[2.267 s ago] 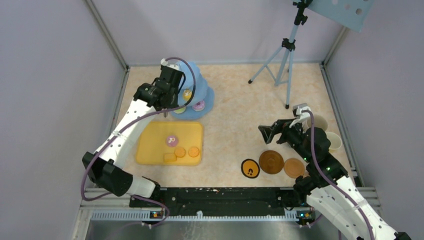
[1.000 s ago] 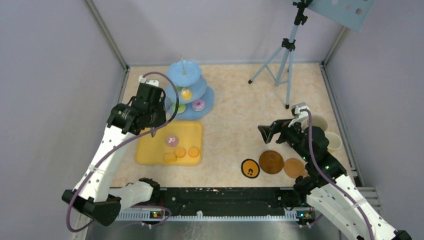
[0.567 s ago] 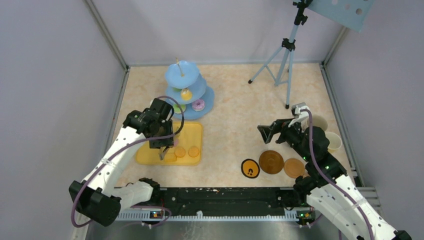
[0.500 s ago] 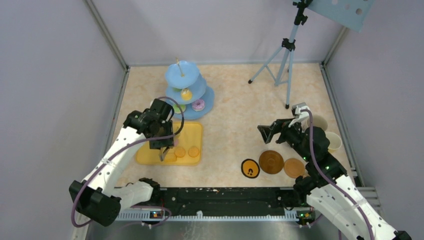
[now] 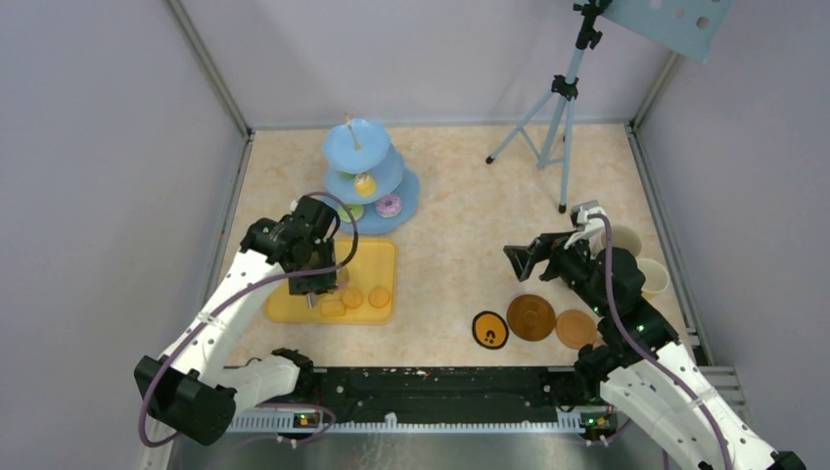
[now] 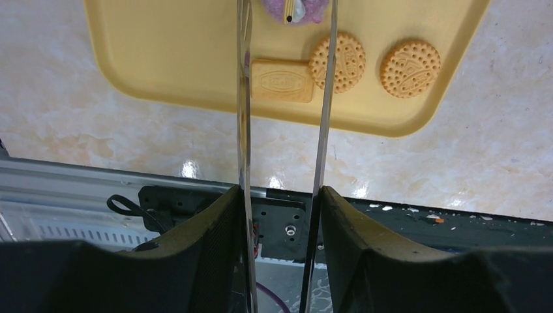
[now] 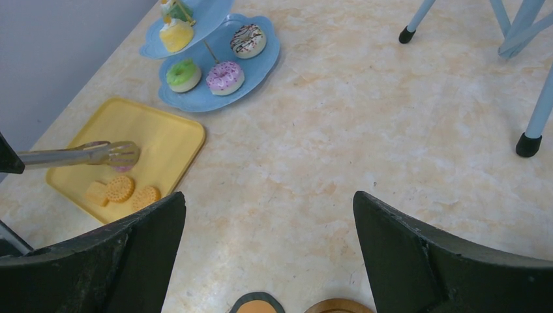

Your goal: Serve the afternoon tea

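Observation:
My left gripper (image 5: 311, 282) is shut on the long metal tongs (image 6: 242, 98) over the yellow tray (image 5: 286, 302). The tong arms stand open, their tips on either side of a purple pastry (image 6: 297, 9) at the top edge of the left wrist view. A rectangular biscuit (image 6: 282, 81) and two round biscuits (image 6: 345, 60) lie on the tray. The light-blue three-tier stand (image 5: 406, 196) holds a yellow pastry (image 7: 176, 36), a green one (image 7: 182, 74), a pink one (image 7: 224, 77) and a striped one (image 7: 248, 40). My right gripper (image 5: 524, 259) is open and empty above the table.
Two brown coasters (image 5: 531, 317) and a black-rimmed orange one (image 5: 489, 329) lie at the front right. Two mugs (image 5: 623, 240) stand by the right wall behind my right arm. A tripod (image 5: 558, 127) stands at the back right. Side walls close in the table.
My left arm has swung from the stand down to the tray with the tongs, whose tips now flank the purple pastry. The right arm has not moved.

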Robot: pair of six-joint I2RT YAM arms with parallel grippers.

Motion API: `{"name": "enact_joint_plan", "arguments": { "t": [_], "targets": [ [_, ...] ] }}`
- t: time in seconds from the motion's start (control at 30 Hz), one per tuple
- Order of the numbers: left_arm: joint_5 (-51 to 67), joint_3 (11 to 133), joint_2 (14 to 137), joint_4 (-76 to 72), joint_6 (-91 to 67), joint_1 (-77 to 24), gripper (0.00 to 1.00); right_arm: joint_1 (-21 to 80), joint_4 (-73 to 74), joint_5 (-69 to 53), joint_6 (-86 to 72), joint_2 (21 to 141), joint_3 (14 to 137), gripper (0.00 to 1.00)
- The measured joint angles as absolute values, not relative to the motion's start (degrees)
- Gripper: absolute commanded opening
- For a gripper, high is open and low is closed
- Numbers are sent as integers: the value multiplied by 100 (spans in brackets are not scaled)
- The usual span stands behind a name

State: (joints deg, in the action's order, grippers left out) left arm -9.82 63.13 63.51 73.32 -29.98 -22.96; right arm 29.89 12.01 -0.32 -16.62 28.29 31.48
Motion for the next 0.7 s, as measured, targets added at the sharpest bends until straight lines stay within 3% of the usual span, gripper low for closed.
{"name": "enact_joint_plan", "arguments": {
  "t": [0.23, 0.47, 0.7],
  "targets": [
    [-998, 6224, 6298, 7279, -2991, -2296, 36, 2989, 1201, -30, -1660, 2823, 3148, 97],
    [-908, 6589, 6412, 7205, -2877, -2300, 33, 2989, 1208, -27, -1660, 2794, 3148, 97],
    [-864, 8178, 6941, 6995, -2727, -2978, 35, 2989, 1199, -25, -1662, 2794, 3148, 97]
  ]
}}
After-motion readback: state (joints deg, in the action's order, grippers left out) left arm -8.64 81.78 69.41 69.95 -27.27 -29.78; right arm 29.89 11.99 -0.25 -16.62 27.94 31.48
